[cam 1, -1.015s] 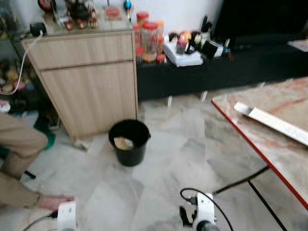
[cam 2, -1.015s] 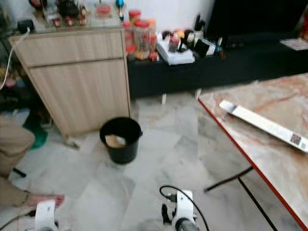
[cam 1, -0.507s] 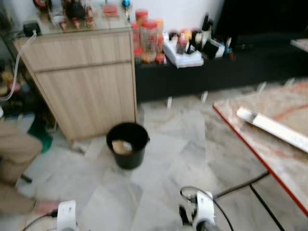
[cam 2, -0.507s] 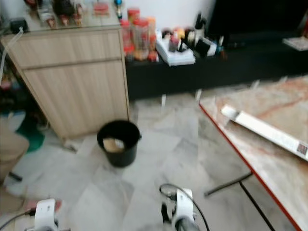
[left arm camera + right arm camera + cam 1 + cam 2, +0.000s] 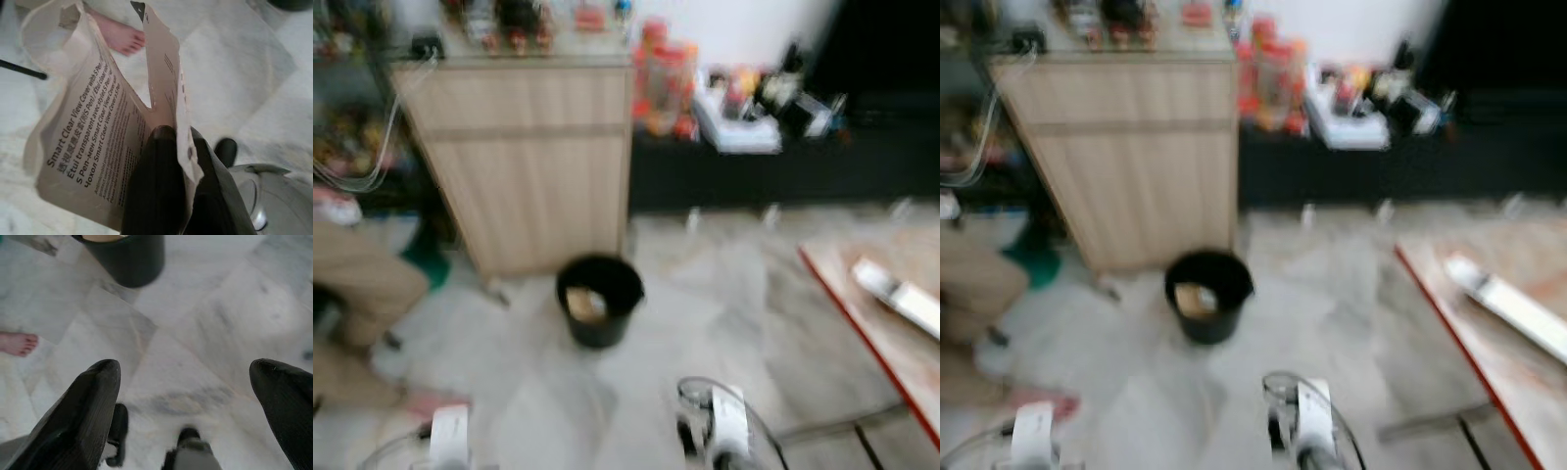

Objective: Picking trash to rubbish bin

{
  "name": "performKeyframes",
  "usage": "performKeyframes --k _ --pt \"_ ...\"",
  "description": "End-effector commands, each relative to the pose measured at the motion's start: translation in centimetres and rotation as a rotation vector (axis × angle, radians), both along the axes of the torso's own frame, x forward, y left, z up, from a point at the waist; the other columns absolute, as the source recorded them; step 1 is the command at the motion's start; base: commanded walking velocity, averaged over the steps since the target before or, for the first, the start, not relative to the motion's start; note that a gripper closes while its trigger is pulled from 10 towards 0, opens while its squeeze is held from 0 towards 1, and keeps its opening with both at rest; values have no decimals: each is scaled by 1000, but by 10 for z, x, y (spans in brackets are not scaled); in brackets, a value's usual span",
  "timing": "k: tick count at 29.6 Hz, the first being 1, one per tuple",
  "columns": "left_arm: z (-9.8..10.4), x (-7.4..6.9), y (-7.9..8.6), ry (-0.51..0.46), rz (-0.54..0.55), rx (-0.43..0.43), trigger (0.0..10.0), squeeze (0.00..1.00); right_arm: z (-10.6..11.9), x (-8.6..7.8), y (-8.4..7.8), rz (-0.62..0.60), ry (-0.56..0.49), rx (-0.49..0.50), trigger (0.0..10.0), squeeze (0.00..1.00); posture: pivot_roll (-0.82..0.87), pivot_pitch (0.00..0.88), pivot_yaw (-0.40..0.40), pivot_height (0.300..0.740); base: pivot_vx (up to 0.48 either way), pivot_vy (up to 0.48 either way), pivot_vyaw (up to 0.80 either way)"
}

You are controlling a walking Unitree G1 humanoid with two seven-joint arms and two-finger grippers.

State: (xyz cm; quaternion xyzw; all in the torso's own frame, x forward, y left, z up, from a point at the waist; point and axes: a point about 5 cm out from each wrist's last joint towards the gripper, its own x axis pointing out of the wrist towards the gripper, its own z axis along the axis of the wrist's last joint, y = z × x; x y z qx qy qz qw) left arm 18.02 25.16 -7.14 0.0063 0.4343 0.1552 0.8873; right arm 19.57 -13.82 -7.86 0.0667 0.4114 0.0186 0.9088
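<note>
The torn beige packaging [image 5: 93, 147] reads "Smart Clear View Cover with S Pen" (repeated in other languages).

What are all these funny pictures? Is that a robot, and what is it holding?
Yes, it is a walking robot with two arms. Two pictures come from cameras in its head, looking down at the room; they are blurry. The other two come from cameras on its wrists. From the head you see a black rubbish bin on the marble floor, with some trash inside, beside a wooden cabinet. A table with a red edge stands on the robot's right, with a long white box on it. The left tool pinches a torn paper package printed "Smart Clear View Cover". The right tool is open and holds nothing. A person's bare foot rests on the floor nearby.
</note>
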Motion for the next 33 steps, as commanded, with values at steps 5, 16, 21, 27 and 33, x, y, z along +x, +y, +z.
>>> performKeyframes --k 5,16,21,27,33 --pt "0 5 -7 -15 2 -20 10000 0 -3 -6 -8 -24 18 -6 10000 0 63 59 -28 740 299 0 0" --pt "1 5 -5 -16 2 -18 10000 0 -4 -7 -6 -4 25 -11 10000 0 64 61 -25 740 299 0 0" --pt "1 5 -5 -16 1 -17 10000 0 -4 -7 -5 -8 24 -8 10000 0 62 62 -22 740 299 0 0" --pt "1 4 -5 -12 -5 -16 10000 0 -4 -7 -5 -16 27 2 10000 0 59 58 -18 740 299 0 0" --pt "1 4 -5 -10 -10 -14 10000 0 -5 -9 -6 -14 31 -9 10000 0 61 50 -15 740 300 0 0"
